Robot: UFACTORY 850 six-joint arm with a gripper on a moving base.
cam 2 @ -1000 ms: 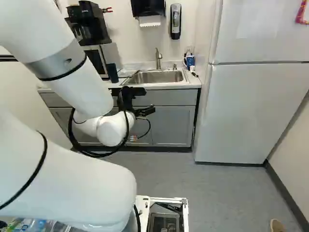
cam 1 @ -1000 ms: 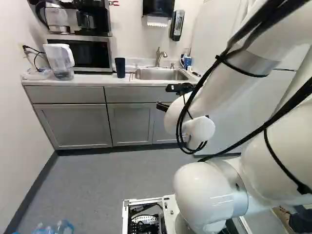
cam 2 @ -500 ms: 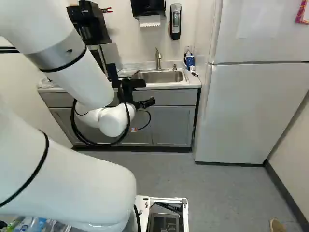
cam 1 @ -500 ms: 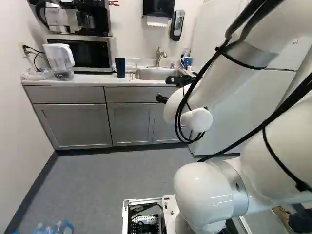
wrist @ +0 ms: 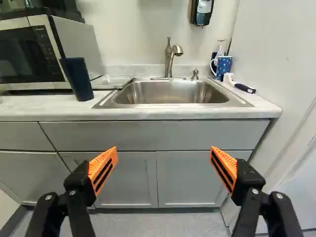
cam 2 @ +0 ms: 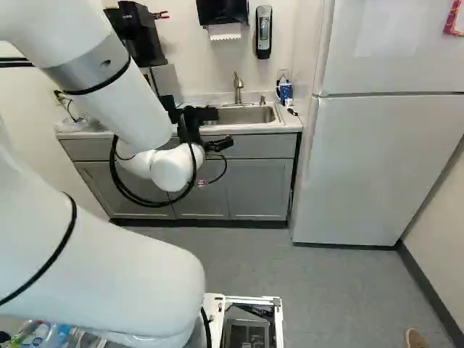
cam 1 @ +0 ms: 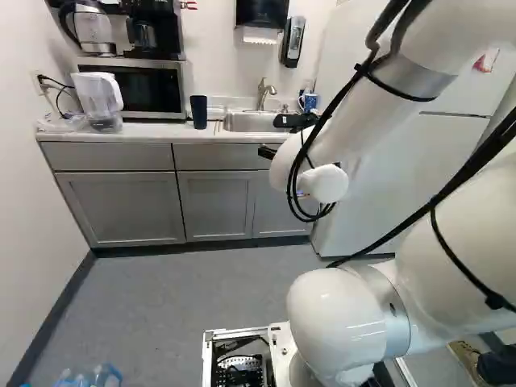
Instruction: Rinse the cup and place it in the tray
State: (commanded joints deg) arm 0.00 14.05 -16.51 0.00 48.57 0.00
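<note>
My gripper [cam 2: 220, 144] is in front of the counter, below its top edge. In the wrist view the gripper [wrist: 163, 170] is wide open, nothing between its orange-padded fingers. Beyond it, a dark blue cup [wrist: 79, 79] stands on the counter left of the sink, also seen in the left base view as a tall dark cup [cam 1: 198, 111]. A patterned blue mug [wrist: 223, 67] stands behind the sink's right corner. Between the dark cup and the steel sink [wrist: 168, 93] lies a flat, pale tray [wrist: 112, 82]. The faucet [wrist: 171, 58] rises behind the basin.
A microwave [cam 1: 143, 87] and a clear pitcher [cam 1: 99, 101] stand left on the counter [wrist: 197, 114]. A brush [wrist: 242, 87] lies near the mug. Grey cabinets [wrist: 190, 177] are below, and a white refrigerator [cam 2: 377, 170] is to the right. Bottles [cam 1: 89, 376] show at the left base view's foot.
The arm's wrist and gripper have risen a little against the cabinets, and the wrist has shifted slightly left in the left base view. The base has not moved.
</note>
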